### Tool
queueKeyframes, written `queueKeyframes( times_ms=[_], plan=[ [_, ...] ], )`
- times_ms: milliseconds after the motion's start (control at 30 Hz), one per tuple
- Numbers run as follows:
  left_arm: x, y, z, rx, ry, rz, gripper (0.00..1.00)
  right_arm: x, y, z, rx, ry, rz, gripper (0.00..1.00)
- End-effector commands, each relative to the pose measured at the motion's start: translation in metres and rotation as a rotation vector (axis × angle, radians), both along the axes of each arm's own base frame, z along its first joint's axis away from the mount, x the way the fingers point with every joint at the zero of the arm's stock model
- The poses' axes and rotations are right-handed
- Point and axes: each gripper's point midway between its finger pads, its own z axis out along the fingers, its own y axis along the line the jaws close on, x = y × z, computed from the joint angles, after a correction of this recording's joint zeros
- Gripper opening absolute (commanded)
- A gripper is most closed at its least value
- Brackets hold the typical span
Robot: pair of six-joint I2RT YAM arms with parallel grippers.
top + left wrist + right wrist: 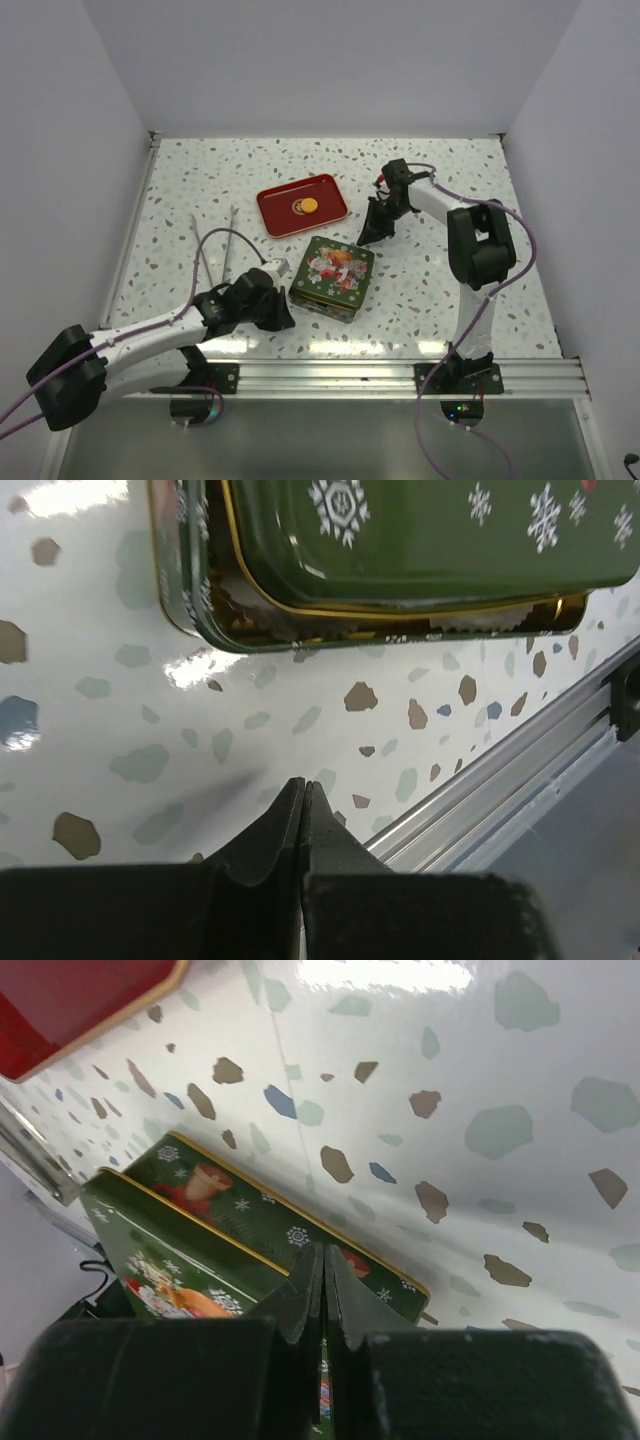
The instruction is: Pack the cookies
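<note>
White walls are set around a speckled tabletop (200, 180). At the left a pair of thin metal tongs (231, 228) is laid flat, its arms splayed toward the far side. Nearer the front edge, the left hand (303, 798) is held low over the tabletop with its fingers pressed together and nothing between them. Its tip is pointed at a corner of a green Christmas tin (333, 277), close to it but apart. The tin's lid (420, 530) is seated askew, and frilled white paper cups (470, 625) can be glimpsed through the gap. Behind the tin a red tray (275, 205) is placed, and on it a yellow-orange cookie (308, 207) is seen, with a printed emblem (297, 208) just beside it that is too small to be made out well. To the right of the tray the right hand (322, 1270) is held above the tabletop, its fingers likewise closed on nothing.
</note>
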Motion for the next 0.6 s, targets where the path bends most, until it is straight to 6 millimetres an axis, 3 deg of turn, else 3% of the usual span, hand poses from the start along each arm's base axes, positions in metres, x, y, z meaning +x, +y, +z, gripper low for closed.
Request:
queueKeyframes(
  times_ms=[0,167,567],
  plan=[
    [0.0,-0.016,-0.004,-0.048,-0.011,0.032,0.0,-0.003,0.0,0.007,0.004,-0.034,0.006,0.0],
    [-0.005,-0.032,-0.012,-0.044,-0.014,0.022,0.0,-0.016,-0.001,0.004,0.017,-0.016,-0.006,0.0],
    [0.012,-0.032,-0.024,0.005,-0.04,0.119,0.0,-0.033,0.003,0.006,0.014,-0.008,0.024,0.0]
  ],
)
